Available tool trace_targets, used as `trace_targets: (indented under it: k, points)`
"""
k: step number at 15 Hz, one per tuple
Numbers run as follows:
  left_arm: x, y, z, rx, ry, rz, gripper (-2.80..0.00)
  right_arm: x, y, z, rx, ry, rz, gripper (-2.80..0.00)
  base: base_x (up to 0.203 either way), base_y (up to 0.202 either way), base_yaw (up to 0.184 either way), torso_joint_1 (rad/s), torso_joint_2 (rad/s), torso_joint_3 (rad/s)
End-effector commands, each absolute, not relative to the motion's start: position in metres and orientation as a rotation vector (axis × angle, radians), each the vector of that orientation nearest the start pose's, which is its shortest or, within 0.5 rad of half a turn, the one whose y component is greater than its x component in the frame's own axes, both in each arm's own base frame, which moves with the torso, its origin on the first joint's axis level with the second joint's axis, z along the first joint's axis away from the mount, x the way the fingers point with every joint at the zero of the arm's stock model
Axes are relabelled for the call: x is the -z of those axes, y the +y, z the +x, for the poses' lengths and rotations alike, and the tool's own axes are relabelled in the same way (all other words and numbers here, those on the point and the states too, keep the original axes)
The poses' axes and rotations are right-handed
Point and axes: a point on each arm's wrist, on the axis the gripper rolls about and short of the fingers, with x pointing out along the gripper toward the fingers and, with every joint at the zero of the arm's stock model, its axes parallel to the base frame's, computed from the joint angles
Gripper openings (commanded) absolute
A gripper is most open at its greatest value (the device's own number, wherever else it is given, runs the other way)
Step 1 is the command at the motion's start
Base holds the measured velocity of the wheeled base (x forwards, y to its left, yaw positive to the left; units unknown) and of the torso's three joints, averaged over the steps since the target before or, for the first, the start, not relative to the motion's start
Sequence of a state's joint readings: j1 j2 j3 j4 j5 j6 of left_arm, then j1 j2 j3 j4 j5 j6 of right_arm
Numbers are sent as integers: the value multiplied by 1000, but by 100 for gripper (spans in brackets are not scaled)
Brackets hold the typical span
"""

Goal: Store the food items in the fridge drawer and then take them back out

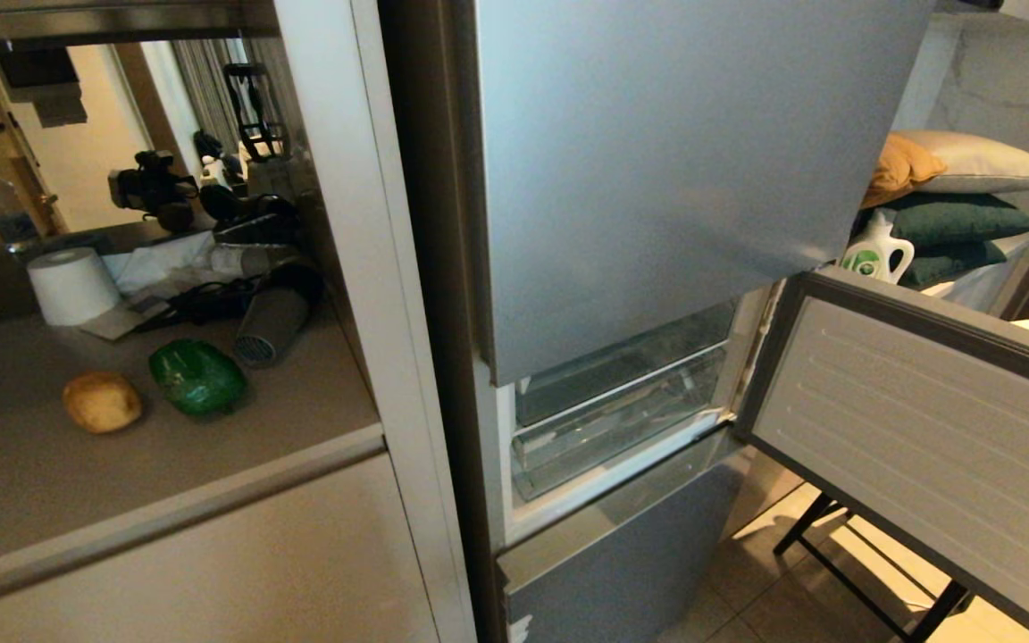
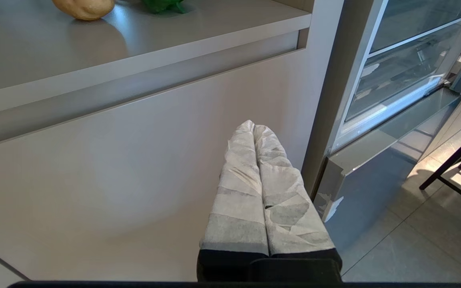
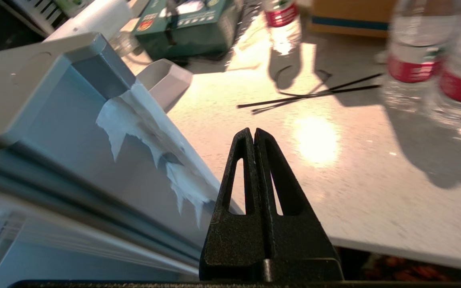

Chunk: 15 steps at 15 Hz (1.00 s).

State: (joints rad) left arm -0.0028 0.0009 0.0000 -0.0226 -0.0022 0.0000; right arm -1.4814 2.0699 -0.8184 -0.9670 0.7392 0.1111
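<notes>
A tan potato (image 1: 102, 402) and a glossy green bell pepper (image 1: 197, 377) lie side by side on the beige counter (image 1: 23, 482), left of the fridge. The fridge drawer (image 1: 622, 554) shows as a clear bin behind the open middle door and looks pushed in. My left gripper (image 2: 253, 126), its fingers wrapped in white tape, hangs shut and empty low before the cabinet front, under the potato (image 2: 84, 8). My right gripper (image 3: 253, 132) is shut and empty over a pale countertop, next to a silver-grey fridge panel (image 3: 74, 120) with torn white film. Neither arm appears in the head view.
The middle fridge door (image 1: 916, 429) stands wide open to the right, baring clear bins (image 1: 617, 420). A black folding stand (image 1: 845, 572) is beneath it. A paper roll (image 1: 72, 284) and a hair dryer (image 1: 269, 326) sit behind the food. Water bottles (image 3: 414, 60) and a green box (image 3: 186, 24) stand on a pale countertop.
</notes>
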Motion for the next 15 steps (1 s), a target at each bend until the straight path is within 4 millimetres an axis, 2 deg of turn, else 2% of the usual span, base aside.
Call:
trace_targets:
  k: [1, 5, 9, 15]
  points:
    - [-75, 0, -22, 5, -11, 0, -280, -85, -369, 56, 719, 94, 373, -280, 0, 0, 0, 0, 0, 0]
    - [-75, 0, -22, 5, -11, 2, -280, -88, -388, 81, 669, 55, 383, -280, 0, 0, 0, 0, 0, 0]
    - [-75, 0, -22, 6, -11, 0, -280, -87, -402, 95, 632, 41, 366, -280, 0, 0, 0, 0, 0, 0]
    - [-75, 0, -22, 6, -11, 0, -280, -83, -402, 102, 488, 46, 379, -280, 0, 0, 0, 0, 0, 0]
